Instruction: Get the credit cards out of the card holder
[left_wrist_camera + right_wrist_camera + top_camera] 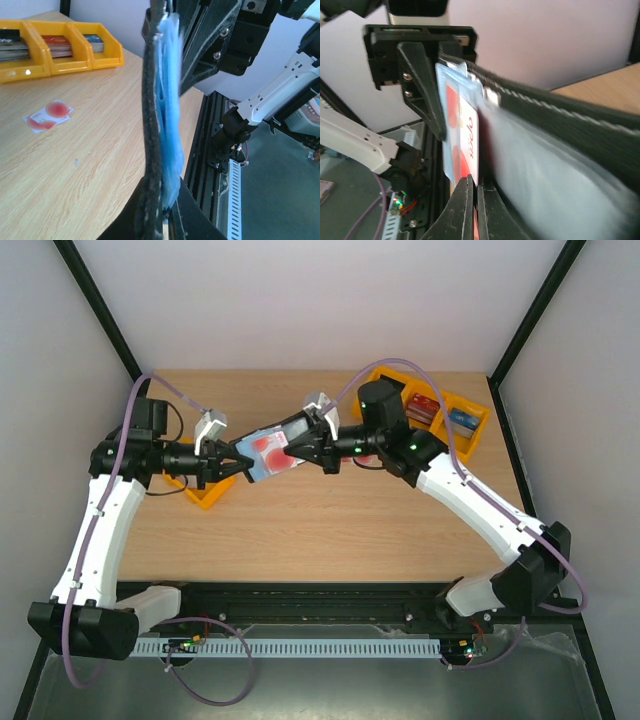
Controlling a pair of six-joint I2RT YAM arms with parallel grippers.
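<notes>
The black card holder (268, 454) hangs open in the air between my two grippers, its grey-blue pocket (169, 110) facing up. My left gripper (243, 462) is shut on the holder's near edge, pinching black cover and blue pocket (167, 212). My right gripper (291, 448) is shut on a whitish credit card with red blotches (469, 135) that sticks out of the pocket, its fingertips (476, 186) closed on the card's edge. Another credit card (48, 115) lies flat on the table below. The holder's black cover (555, 135) runs off to the right in the right wrist view.
Yellow trays (445, 418) with thick card stacks stand at the back right of the table, also seen in the left wrist view (55, 50). Another yellow tray (205, 492) sits under my left gripper. The black rail (320, 595) lines the table's near edge.
</notes>
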